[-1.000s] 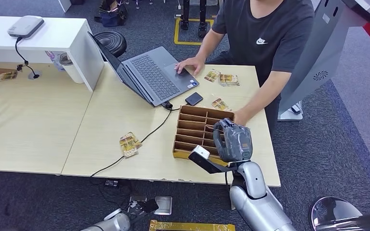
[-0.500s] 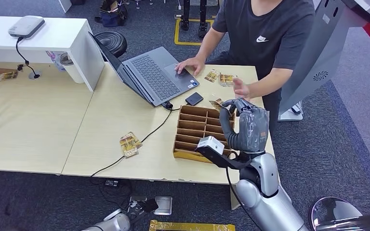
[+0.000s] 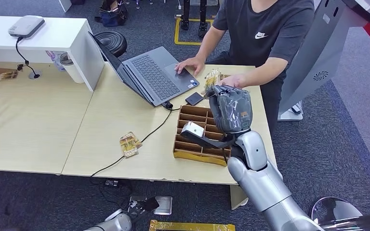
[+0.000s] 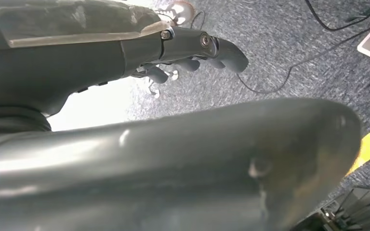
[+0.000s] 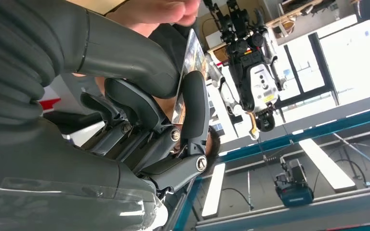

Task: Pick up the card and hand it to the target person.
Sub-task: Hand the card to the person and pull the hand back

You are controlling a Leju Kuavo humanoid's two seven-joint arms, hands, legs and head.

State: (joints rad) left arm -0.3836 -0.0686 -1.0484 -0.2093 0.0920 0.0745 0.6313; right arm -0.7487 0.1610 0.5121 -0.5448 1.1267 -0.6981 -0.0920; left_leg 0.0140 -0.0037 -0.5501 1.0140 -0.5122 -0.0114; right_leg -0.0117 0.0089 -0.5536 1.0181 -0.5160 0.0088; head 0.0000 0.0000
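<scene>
Presenting the card (image 3: 212, 77) to the person (image 3: 265, 33) is the step in hand, judged from the head view. The right hand (image 3: 231, 109) is raised above the far right part of the desk (image 3: 53, 120), over the far edge of the wooden divider tray (image 3: 192, 139), with the card pinched at its fingertips. The person's hand (image 3: 233, 81) is touching or just beside the card; actual contact cannot be confirmed. Spare cards (image 3: 130, 143) lie near the front edge; a laptop (image 3: 154, 74) sits at the far edge.

The next move calls for holding the pinch steady until the person has a firm grip, then loosening thumb and finger. Releasing too soon would risk dropping the card onto the tray.

Left wrist view: the left hand (image 4: 192, 53) hangs over grey carpet (image 4: 289, 43), fingers loosely curled, holding nothing visible. Whether it is fully closed cannot be told, since the thumb blocks much of the frame.

Right wrist view: the card (image 5: 189, 72) stands edge-on between thumb and a dark finger (image 5: 193, 108). The person's fingers (image 5: 159, 10) sit at its upper end, cut off by the frame. The card's face is not readable.
</scene>
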